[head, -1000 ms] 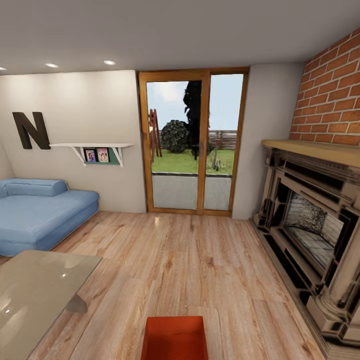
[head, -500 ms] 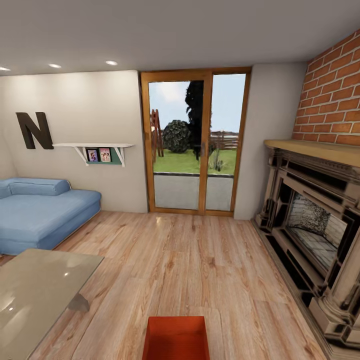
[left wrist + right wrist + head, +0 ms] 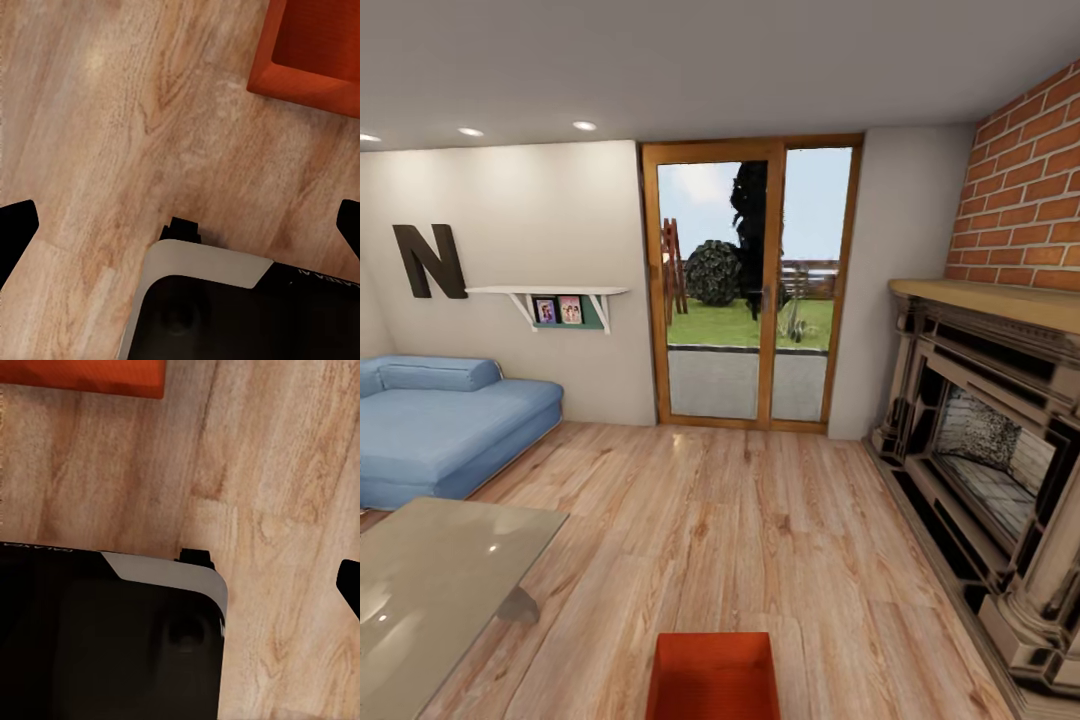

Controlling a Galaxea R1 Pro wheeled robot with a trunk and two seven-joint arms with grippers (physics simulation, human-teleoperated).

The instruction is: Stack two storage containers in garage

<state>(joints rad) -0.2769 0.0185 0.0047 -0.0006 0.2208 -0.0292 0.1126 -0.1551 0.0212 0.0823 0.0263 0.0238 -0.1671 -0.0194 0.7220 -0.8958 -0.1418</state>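
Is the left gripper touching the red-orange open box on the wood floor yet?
Apart. The left wrist view shows bare wood floor between the left gripper and the red-orange box.

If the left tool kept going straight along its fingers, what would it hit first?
Most likely bare wood-plank floor: the left tool points down at it with its fingers spread wide. The red-orange container sits off to one side of that line, so it would probably be missed, though depth is hard to judge.

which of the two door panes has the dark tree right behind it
The left pane of the glass door, the wider one toward the shelf. The dark tree's outline rises along its right side; the narrower right pane shows mostly sky, fence and lawn.
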